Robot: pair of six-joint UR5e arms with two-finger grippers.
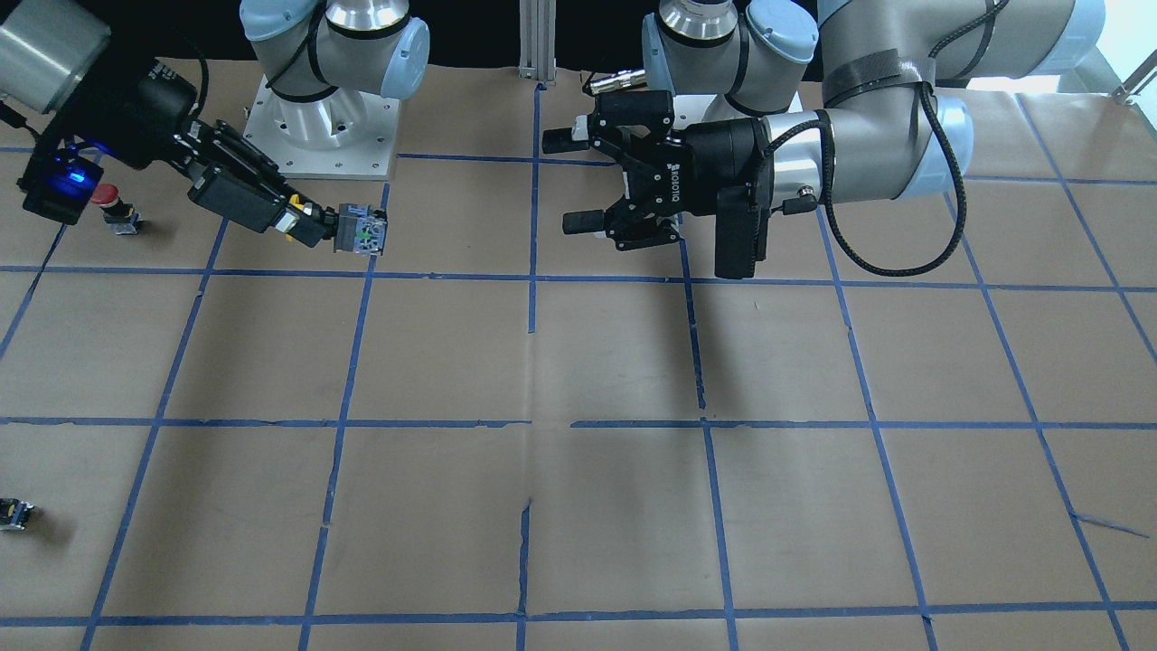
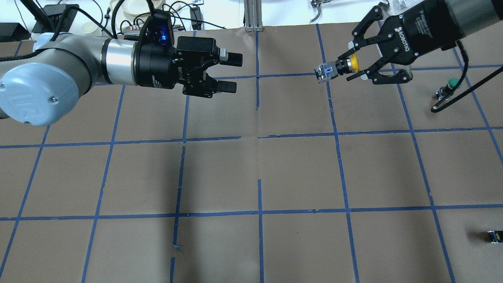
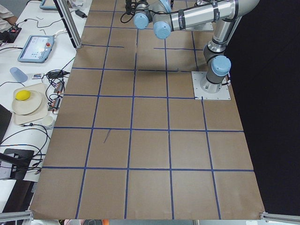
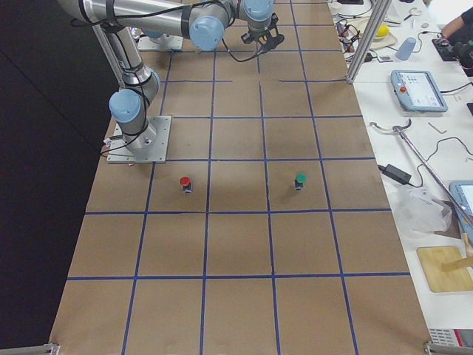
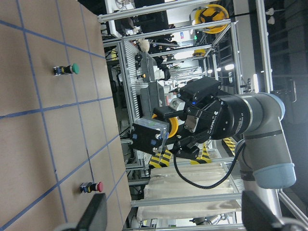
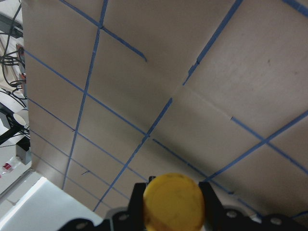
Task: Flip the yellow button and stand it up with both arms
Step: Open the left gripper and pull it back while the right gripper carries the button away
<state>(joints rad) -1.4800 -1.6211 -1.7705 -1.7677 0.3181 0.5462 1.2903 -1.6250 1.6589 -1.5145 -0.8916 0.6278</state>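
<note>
My right gripper (image 2: pixel 344 67) is shut on the yellow button (image 2: pixel 353 63), gripping it just behind the cap. It holds the button sideways in the air, with the grey-black body (image 2: pixel 324 72) pointing toward my left arm. In the front view the right gripper (image 1: pixel 312 221) and the button's body (image 1: pixel 362 231) are at upper left. My left gripper (image 2: pixel 235 72) is open and empty, level with the button and about a grid square from it; it also shows in the front view (image 1: pixel 565 181). The left wrist view shows the held button (image 5: pixel 154 134). The right wrist view shows its cap (image 6: pixel 173 202).
A red-capped button (image 1: pixel 108 199) stands on the table near the right arm's wrist. A green-capped button (image 2: pixel 452 84) stands beyond the right gripper. The red-capped button's body shows at the top view's right edge. Brown paper with blue tape lines covers the table.
</note>
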